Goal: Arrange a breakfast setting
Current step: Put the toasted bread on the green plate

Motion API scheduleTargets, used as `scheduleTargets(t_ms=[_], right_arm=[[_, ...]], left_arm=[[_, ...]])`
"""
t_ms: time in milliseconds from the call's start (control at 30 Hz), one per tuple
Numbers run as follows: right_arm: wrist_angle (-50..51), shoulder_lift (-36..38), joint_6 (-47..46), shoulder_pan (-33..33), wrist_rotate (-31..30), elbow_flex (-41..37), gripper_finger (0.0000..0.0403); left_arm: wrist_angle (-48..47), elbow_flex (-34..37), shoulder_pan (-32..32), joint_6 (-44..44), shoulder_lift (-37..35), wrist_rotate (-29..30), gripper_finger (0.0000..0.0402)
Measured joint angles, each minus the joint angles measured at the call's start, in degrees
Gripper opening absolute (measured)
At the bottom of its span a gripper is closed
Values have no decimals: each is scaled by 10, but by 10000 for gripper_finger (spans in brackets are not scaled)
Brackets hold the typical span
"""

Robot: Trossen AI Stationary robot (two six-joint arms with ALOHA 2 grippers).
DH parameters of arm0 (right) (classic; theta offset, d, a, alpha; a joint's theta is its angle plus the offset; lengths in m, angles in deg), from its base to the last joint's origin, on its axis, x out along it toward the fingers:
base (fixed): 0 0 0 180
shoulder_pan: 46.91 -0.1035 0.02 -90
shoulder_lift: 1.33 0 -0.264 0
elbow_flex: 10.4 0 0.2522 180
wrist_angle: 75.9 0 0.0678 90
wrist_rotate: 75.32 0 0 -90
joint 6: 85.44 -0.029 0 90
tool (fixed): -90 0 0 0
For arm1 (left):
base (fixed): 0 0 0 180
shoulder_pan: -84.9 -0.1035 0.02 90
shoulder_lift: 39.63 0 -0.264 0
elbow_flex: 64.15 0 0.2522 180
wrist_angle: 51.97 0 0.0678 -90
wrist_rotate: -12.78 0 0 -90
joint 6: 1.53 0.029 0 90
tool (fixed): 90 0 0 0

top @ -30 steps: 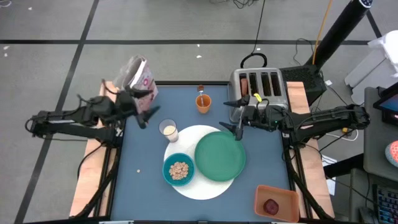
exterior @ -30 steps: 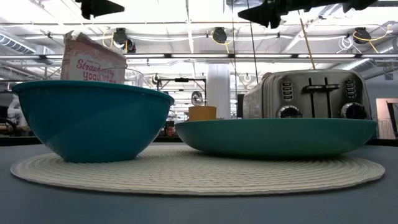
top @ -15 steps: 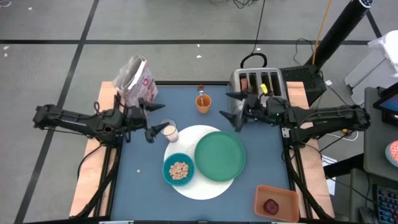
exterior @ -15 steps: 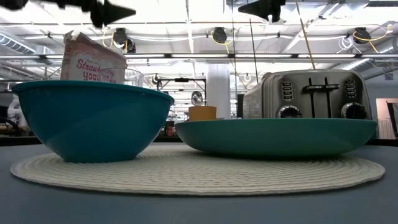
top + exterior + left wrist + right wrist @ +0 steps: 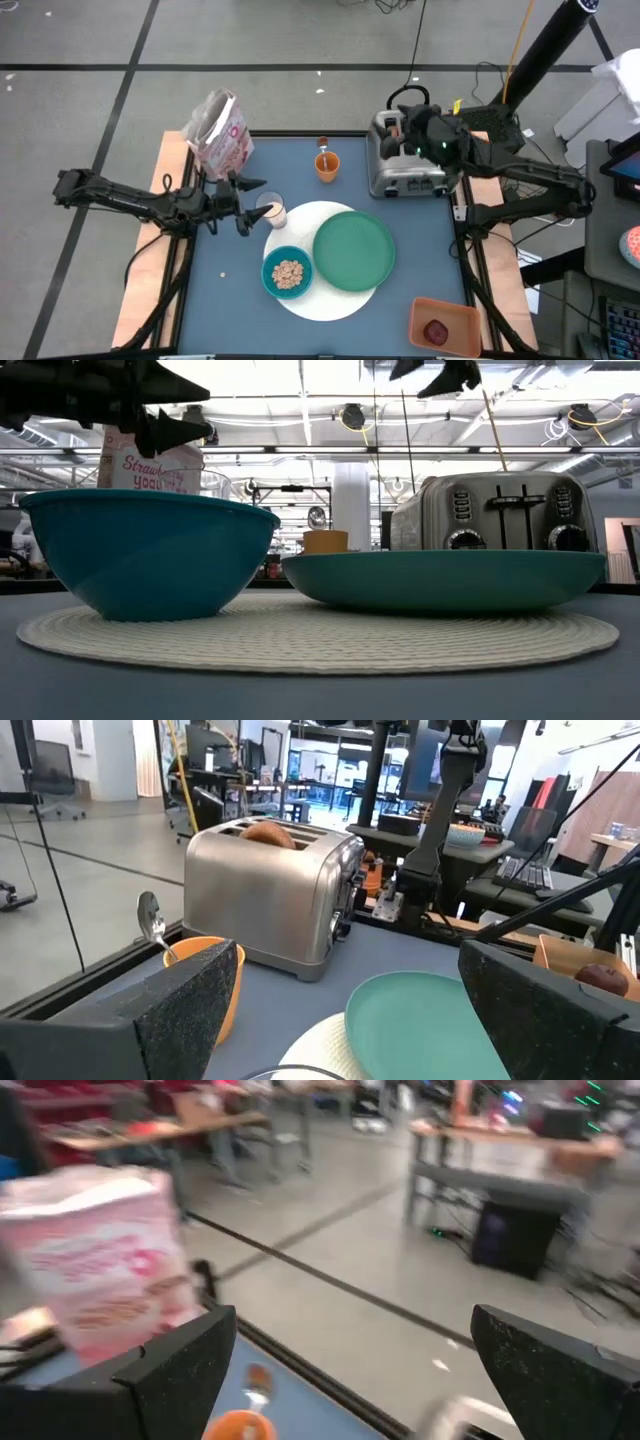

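A round white mat point(image 5: 335, 300) holds a green plate point(image 5: 353, 250) and a teal bowl point(image 5: 288, 272) with cereal. A milk glass point(image 5: 271, 211) stands at the mat's far left edge. An orange cup point(image 5: 327, 165) holds a silver spoon point(image 5: 323, 145). A brown bread point(image 5: 268, 833) sticks out of a slot of the silver toaster point(image 5: 410, 160). A dark-red fruit point(image 5: 437, 331) lies in the orange tray point(image 5: 445, 325). My left gripper point(image 5: 252, 207) is open, just left of the glass, its fingers apart from it. My right gripper point(image 5: 400, 125) is open and empty above the toaster.
A pink cereal bag point(image 5: 218, 130) stands at the table's far left corner. The toaster fills the far right corner and the tray the near right corner. A crumb point(image 5: 221, 268) lies on the blue table left of the bowl.
My left gripper has gone from beside the cereal bag toward the near edge and down, ending by the milk glass, still open. My right gripper has gone up from the plate's far rim toward the far edge, ending over the toaster, still open.
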Motion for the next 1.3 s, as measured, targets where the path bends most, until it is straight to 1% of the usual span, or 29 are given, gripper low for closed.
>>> scheduleTargets(t_ms=[100,233,300,400,600,733,967,1133,1300], right_arm=[[70,-7,-38,33,2,17,396],[144,-9,-82,71,4,11,396],[159,-8,-96,83,10,-3,396],[160,-9,-105,96,39,-27,396],[116,-9,-105,113,65,-95,395],[84,-9,-105,119,66,-131,389],[27,-8,-105,119,67,-178,353],[-10,-8,-105,119,96,-201,327],[-35,-8,-103,119,94,-215,307]], left_arm=[[0,0,0,-4,0,0,386],[0,0,0,-4,0,0,386],[0,0,0,-4,0,0,386],[0,0,0,-4,0,0,386],[0,0,0,-5,0,0,386],[0,0,0,-7,0,0,386],[0,0,0,-7,0,0,386],[0,0,0,-7,0,0,386],[0,0,0,-7,0,0,386]])
